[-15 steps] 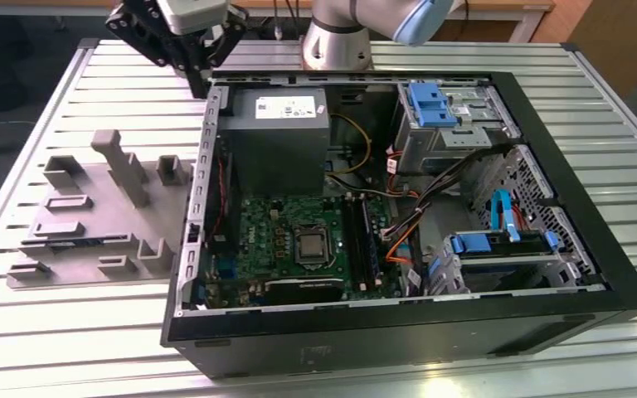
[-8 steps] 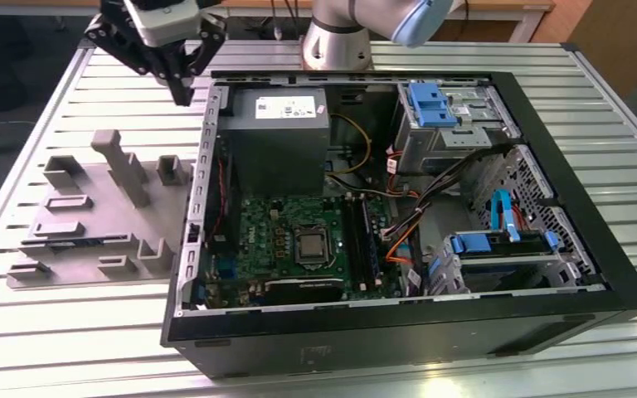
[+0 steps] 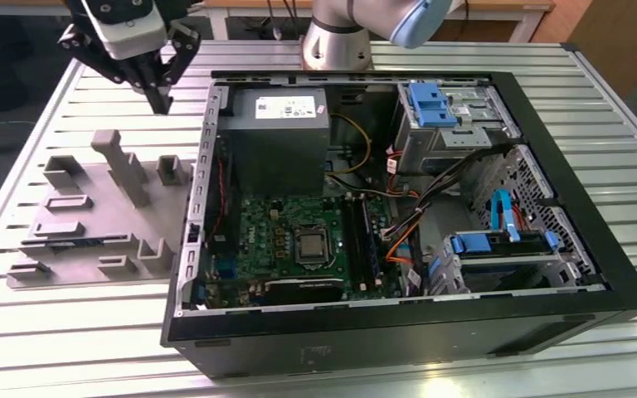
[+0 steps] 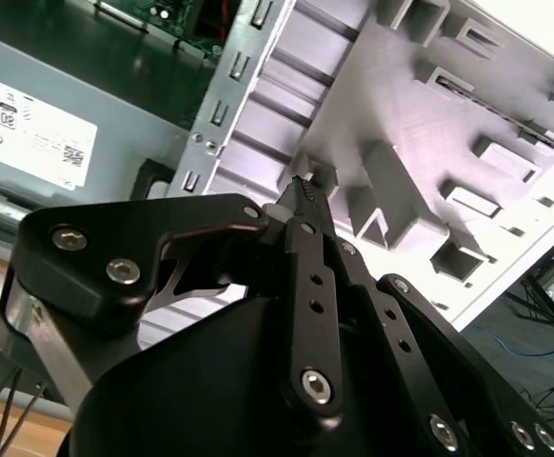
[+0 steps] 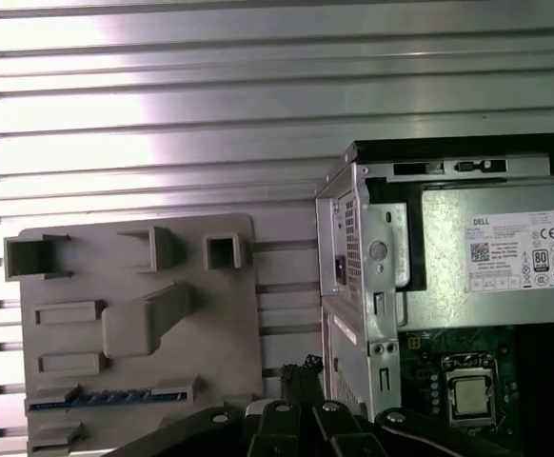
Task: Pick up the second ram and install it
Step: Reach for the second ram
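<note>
Second ram (image 5: 101, 398) lies in grey fixture (image 5: 229, 381) — gripper (image 3: 163, 106) apart, seemingly closed, empty.

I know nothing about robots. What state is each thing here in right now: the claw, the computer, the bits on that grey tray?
Claw: shut, holding nothing, raised near the grey holder.
Memory stick: lying in a slot of the grey holder, not picked up.
Grey holder: flat on the table beside the computer case.
Computer case: on its side, open, insides showing.
Processor chip: uncovered on the green board.
</note>
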Controlling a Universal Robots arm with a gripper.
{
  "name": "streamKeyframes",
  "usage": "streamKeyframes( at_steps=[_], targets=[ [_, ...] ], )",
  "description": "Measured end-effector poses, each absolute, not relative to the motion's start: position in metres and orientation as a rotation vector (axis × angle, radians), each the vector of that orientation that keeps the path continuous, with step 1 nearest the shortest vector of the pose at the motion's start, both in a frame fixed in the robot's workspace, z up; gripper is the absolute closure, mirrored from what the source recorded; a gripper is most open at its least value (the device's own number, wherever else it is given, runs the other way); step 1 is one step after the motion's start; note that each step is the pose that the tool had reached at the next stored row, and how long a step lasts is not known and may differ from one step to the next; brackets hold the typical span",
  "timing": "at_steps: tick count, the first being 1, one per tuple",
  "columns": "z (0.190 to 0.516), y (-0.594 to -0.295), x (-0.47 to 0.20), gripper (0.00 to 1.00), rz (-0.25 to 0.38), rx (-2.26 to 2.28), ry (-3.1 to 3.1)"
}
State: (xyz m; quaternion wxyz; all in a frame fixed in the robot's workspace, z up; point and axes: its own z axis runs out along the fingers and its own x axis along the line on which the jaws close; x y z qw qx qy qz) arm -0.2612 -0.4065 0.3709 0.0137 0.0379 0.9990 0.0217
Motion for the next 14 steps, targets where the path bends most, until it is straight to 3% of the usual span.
streamKeyframes(
  at_steps=[14],
  targets=[
    [0.356, -0.427, -0.295, 0.89, 0.068, 0.118, 3.111]
  ],
)
